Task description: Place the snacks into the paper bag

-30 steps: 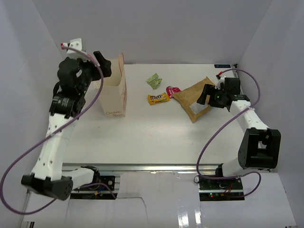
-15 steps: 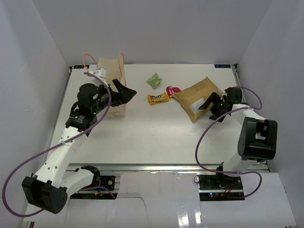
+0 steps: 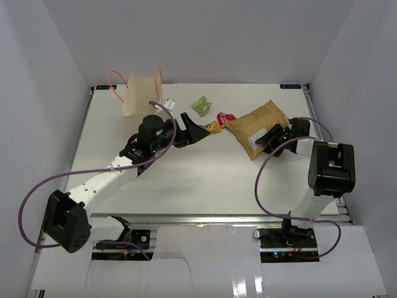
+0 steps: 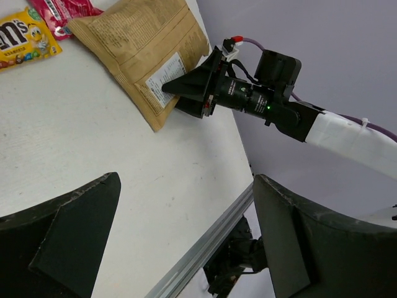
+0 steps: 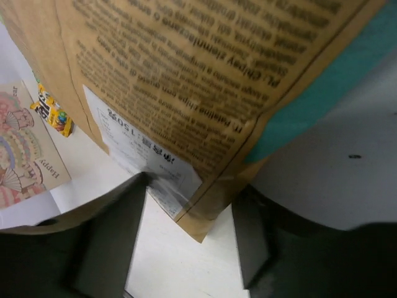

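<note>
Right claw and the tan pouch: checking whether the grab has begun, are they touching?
Cannot tell. Right wrist view: a corner of the tan pouch lies inside the right claw, but neither contact nor gap shows plainly.

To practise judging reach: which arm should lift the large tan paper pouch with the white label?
Right. The right tool is open at the near corner of the large tan paper pouch, a finger each side; the left tool sits by the yellow M&M's packet.

On the desk sat one paper bag, one tan pouch, one green packet, one M&M's packet, one pink-red packet.
</note>
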`<state>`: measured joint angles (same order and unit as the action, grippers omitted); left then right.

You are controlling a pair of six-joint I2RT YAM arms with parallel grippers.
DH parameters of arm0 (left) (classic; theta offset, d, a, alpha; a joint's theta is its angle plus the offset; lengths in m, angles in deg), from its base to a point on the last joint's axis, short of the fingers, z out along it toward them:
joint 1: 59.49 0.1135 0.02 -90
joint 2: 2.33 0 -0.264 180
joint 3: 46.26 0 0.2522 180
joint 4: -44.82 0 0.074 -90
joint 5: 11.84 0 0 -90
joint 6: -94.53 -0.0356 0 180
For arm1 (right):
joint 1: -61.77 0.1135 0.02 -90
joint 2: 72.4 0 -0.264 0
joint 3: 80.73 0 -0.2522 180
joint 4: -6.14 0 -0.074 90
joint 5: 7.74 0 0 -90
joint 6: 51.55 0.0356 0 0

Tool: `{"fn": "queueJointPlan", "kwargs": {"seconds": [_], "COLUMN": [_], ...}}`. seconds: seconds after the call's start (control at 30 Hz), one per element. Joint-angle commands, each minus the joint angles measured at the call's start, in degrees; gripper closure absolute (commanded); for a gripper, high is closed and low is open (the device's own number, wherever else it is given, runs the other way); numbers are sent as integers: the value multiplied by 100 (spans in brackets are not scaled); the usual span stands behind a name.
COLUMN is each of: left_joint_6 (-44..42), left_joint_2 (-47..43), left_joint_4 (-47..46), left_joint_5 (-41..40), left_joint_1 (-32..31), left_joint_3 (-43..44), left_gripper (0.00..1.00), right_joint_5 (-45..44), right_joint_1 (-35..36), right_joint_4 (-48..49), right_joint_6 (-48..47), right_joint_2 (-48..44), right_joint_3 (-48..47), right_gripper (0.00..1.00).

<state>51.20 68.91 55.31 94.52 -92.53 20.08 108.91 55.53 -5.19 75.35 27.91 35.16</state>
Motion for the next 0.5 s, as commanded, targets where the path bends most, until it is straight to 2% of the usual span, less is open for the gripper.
{"fn": "queueJointPlan", "kwargs": {"seconds": [0.0, 0.03, 0.17, 0.37, 0.47], "left_joint_6": [386, 534, 1027, 1449, 1406], "left_joint_2": [327, 433, 1109, 2568, 3245], "left_joint_4": [-464, -464, -622, -1070, -1141], "left_joint_5": [-229, -299, -476, -46, 227], "left_joint_1": [-220, -325, -502, -607, -616], "left_joint_3": [86, 164, 340, 937, 1482], "left_gripper": [2, 2, 2, 2, 2], "right_joint_5": [50, 76, 313, 1060, 1412], "right_joint_1": [35, 26, -61, -237, -316], "right_joint_4": [283, 362, 564, 706, 697], "right_joint_6": [212, 247, 361, 703, 914], "right_joint_2": [278, 270, 77, -397, -635], "right_joint_3": [139, 209, 376, 508, 614], "right_gripper": [42, 53, 74, 91, 92]}}
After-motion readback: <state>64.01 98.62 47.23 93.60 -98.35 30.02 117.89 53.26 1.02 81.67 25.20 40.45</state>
